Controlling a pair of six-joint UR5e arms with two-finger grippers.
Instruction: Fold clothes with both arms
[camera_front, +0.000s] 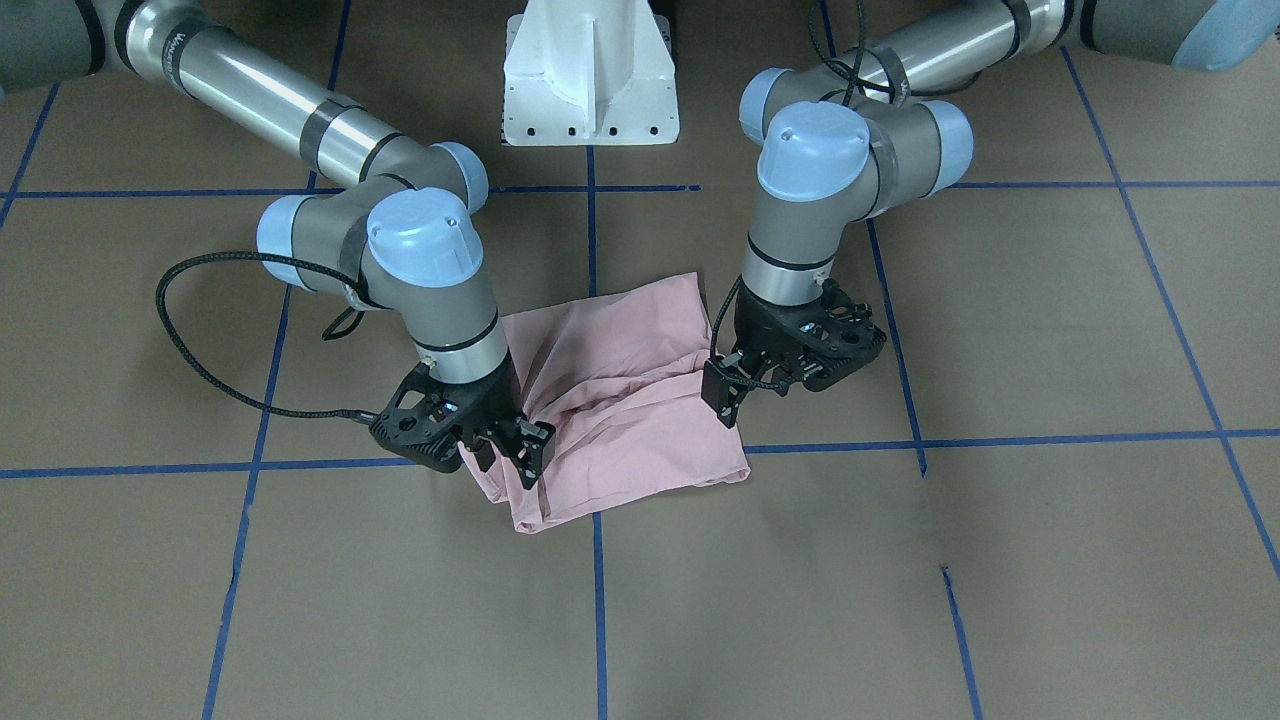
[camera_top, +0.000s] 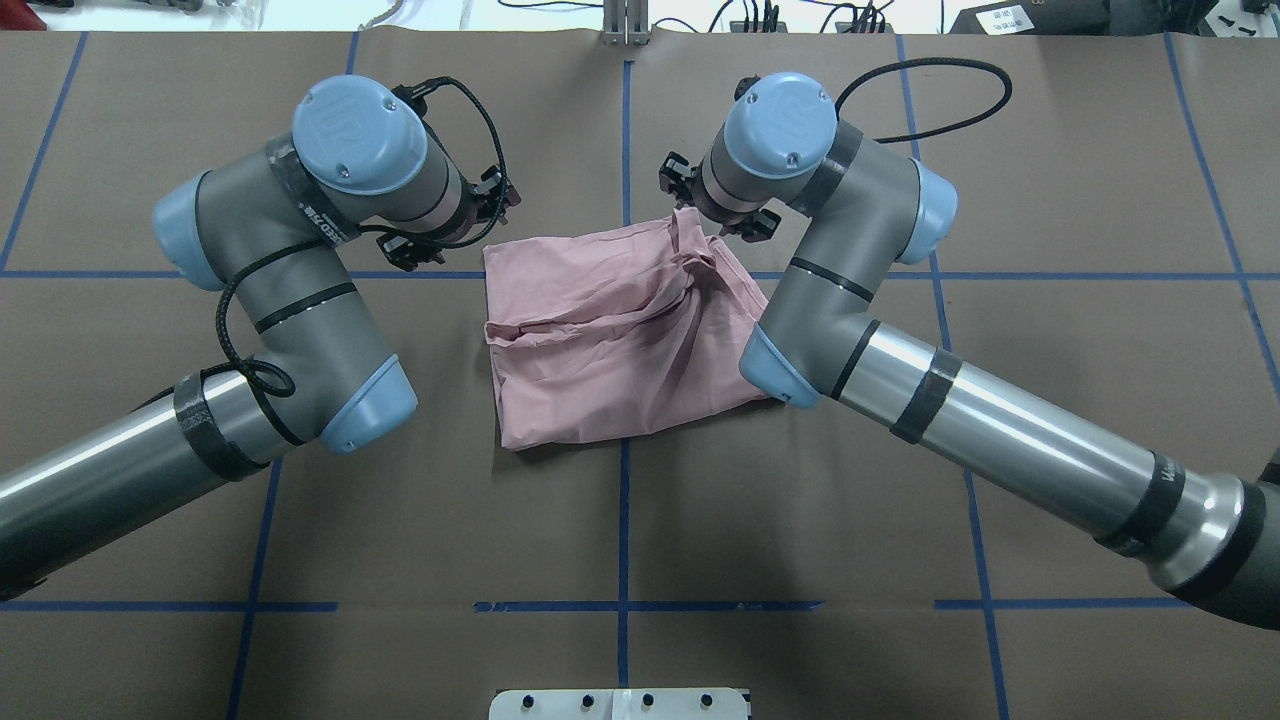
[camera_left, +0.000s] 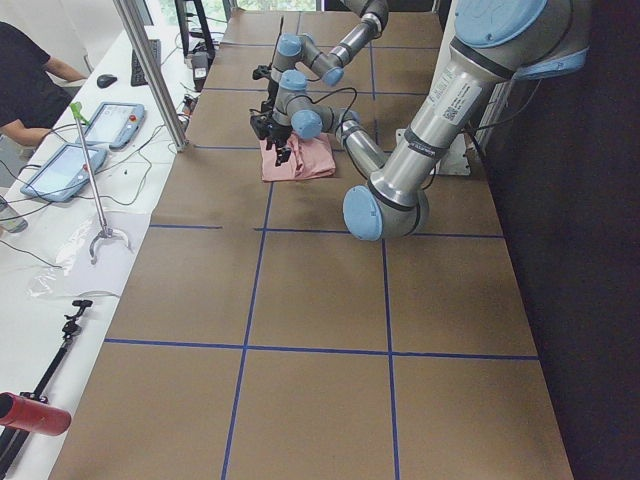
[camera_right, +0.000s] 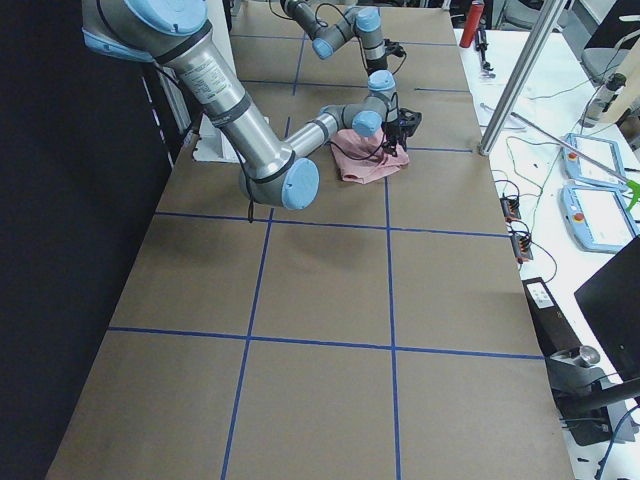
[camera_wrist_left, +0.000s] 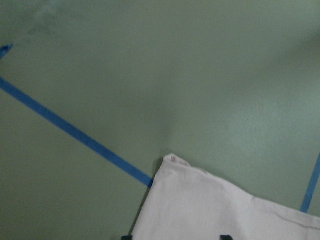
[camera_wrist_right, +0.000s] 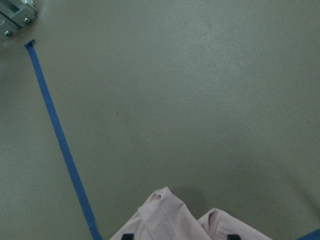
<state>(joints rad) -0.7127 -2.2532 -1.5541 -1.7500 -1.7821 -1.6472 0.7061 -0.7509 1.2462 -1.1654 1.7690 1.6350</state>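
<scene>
Even light; wrist views blurred, green-tinted.

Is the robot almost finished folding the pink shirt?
Partly. The light pink cotton T-shirt already lies doubled over into a rough, wrinkled rectangle on the brown table. Right now the right gripper is open above one far corner, and the left gripper hovers near the opposite far edge. Smoothing and probably another fold remain.

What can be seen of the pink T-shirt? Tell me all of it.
The pink T-shirt is plain light pink cloth, folded into a rumpled, roughly square bundle lying flat on the brown table; no print or collar shows. Deep creases run toward the right gripper, which is open above one far corner. The left gripper hovers near the other far corner.
</scene>
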